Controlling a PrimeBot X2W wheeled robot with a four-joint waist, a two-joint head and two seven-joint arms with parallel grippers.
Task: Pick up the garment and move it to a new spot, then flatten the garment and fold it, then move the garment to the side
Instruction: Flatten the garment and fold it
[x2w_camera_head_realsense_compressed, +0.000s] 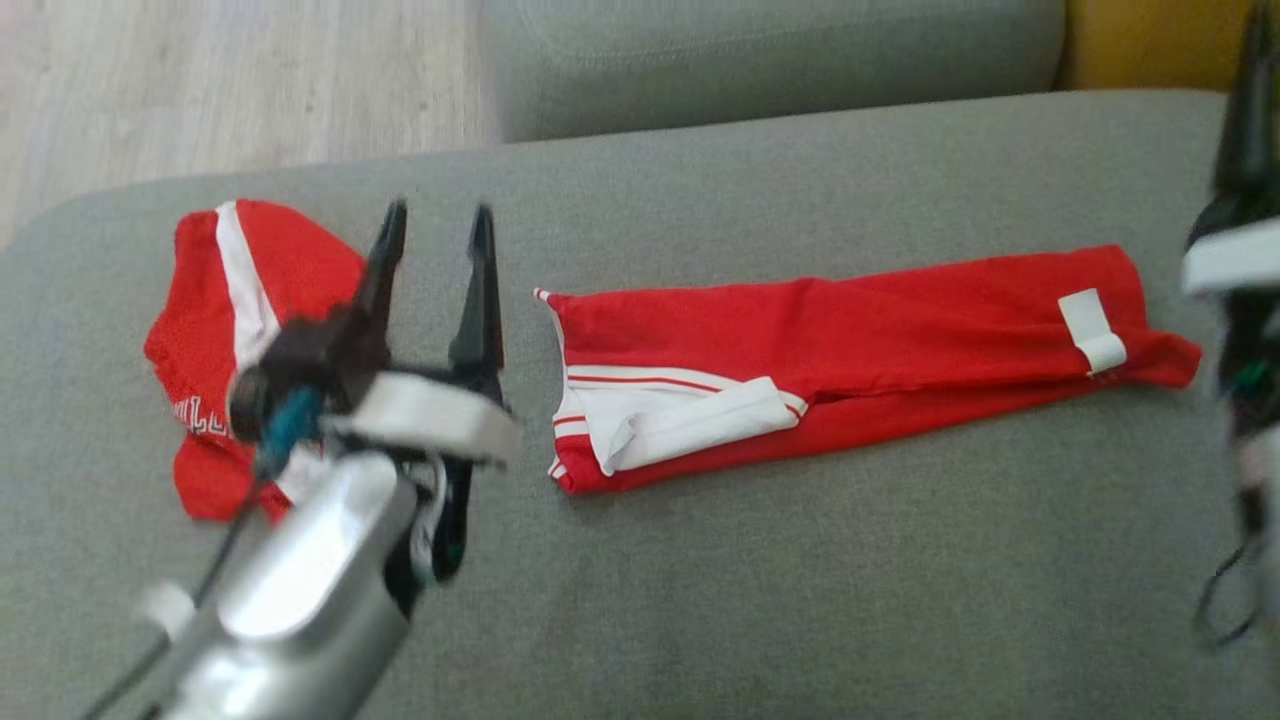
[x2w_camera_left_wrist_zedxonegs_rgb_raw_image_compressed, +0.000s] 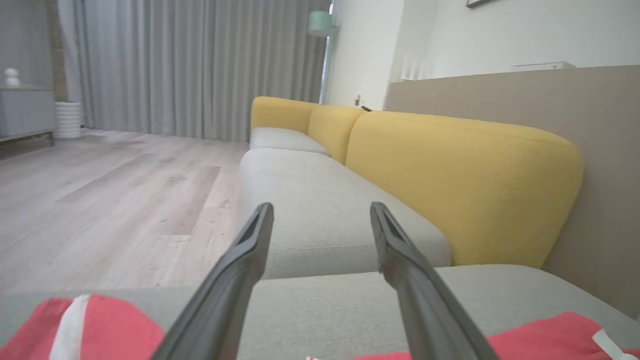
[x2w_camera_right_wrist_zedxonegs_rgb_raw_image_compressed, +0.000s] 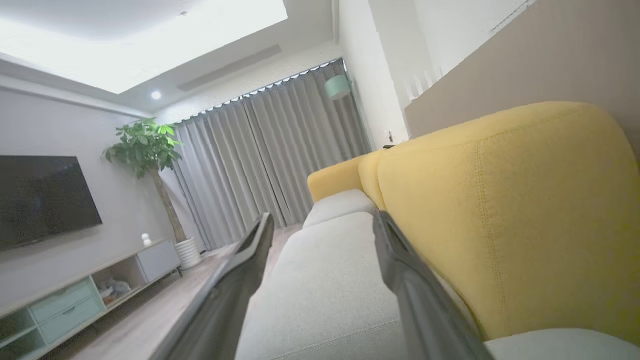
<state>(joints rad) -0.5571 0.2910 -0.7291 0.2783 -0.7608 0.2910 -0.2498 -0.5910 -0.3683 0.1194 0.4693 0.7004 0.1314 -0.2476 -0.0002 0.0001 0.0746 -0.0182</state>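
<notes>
The garment (x2w_camera_head_realsense_compressed: 860, 340) is red with white trim. It lies on the grey sofa seat (x2w_camera_head_realsense_compressed: 800, 560), folded into a long band, with its white-edged end towards the left. My left gripper (x2w_camera_head_realsense_compressed: 438, 215) hovers just left of that end, open and empty. In the left wrist view its fingers (x2w_camera_left_wrist_zedxonegs_rgb_raw_image_compressed: 240, 270) stand wide apart, with a red corner of the garment (x2w_camera_left_wrist_zedxonegs_rgb_raw_image_compressed: 550, 335) at the bottom right. My right gripper (x2w_camera_head_realsense_compressed: 1255, 90) is at the right edge, beyond the garment's far end. The right wrist view shows it (x2w_camera_right_wrist_zedxonegs_rgb_raw_image_compressed: 322, 220) open with nothing between the fingers.
A second red garment (x2w_camera_head_realsense_compressed: 250, 340) with a white stripe lies crumpled at the left, partly behind my left arm. It also appears in the left wrist view (x2w_camera_left_wrist_zedxonegs_rgb_raw_image_compressed: 100, 325). Yellow back cushions (x2w_camera_left_wrist_zedxonegs_rgb_raw_image_compressed: 460, 185) border the seat on the right. Wooden floor (x2w_camera_head_realsense_compressed: 200, 80) lies beyond the far left.
</notes>
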